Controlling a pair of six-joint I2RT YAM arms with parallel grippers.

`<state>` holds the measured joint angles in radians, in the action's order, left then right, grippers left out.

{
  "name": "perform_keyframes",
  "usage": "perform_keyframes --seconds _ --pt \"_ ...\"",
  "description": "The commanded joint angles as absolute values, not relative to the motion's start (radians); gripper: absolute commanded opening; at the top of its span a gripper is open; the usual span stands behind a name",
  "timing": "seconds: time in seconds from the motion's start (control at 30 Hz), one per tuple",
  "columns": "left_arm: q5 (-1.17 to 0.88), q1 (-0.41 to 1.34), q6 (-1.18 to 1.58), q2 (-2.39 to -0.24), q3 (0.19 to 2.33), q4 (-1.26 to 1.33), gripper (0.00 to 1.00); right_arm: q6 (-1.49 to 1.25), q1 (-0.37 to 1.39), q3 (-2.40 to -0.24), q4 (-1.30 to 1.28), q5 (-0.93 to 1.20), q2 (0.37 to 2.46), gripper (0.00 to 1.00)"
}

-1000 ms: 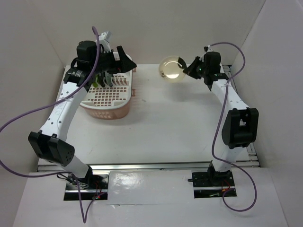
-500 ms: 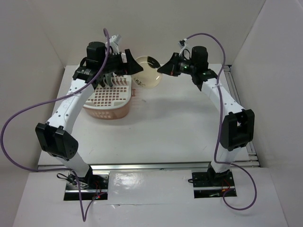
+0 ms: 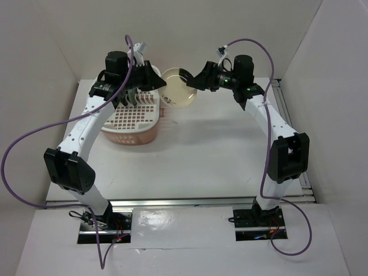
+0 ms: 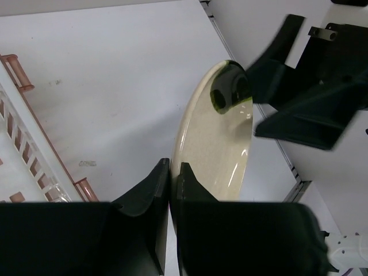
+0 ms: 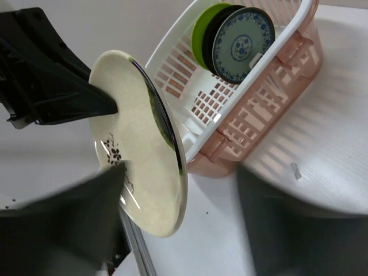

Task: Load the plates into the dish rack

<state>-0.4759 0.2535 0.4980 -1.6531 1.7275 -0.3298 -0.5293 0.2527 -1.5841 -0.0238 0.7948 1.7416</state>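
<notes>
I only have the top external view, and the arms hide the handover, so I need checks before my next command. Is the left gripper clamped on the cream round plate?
Observer: Yes. In the left wrist view, the left gripper pinches the cream round plate at its rim.
Operator: And the right gripper?
Observer: In its own wrist view, the right gripper looks open, straddling the plate's rim.
Operator: What sits in the pale pink plastic dish rack?
Observer: The pale pink plastic dish rack holds three plates on edge: a lime green plate, a glossy black plate and a blue-patterned plate.
</notes>
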Motion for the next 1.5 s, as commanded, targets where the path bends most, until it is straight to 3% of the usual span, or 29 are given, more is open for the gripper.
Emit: perform_keyframes --seconds 0.0,0.17,0.43,0.53,0.83,1.47 --pt "-0.483 0.262 0.485 -1.649 1.768 -0.301 0.00 -0.528 0.259 -1.635 0.023 0.793 1.721 1.00" --pt "-0.347 0.242 0.476 -1.669 1.887 -0.360 0.00 -0.508 0.250 -1.609 -0.012 0.729 1.709 1.00" --pt "0.243 0.262 0.344 -1.764 2.098 -0.445 0.00 -0.497 0.230 -1.488 -0.173 0.364 1.643 1.00" --pt "0.445 0.281 0.261 -1.810 2.111 -0.445 0.00 -0.497 0.230 -1.465 -0.215 0.284 1.632 1.00" --pt "0.757 0.331 -0.026 -1.905 2.007 -0.207 0.00 -0.497 0.230 -1.422 -0.235 0.261 1.623 1.00" --pt "0.799 0.342 -0.103 -2.052 1.953 -0.086 0.00 -0.525 0.249 -1.431 -0.206 0.333 1.692 1.00"
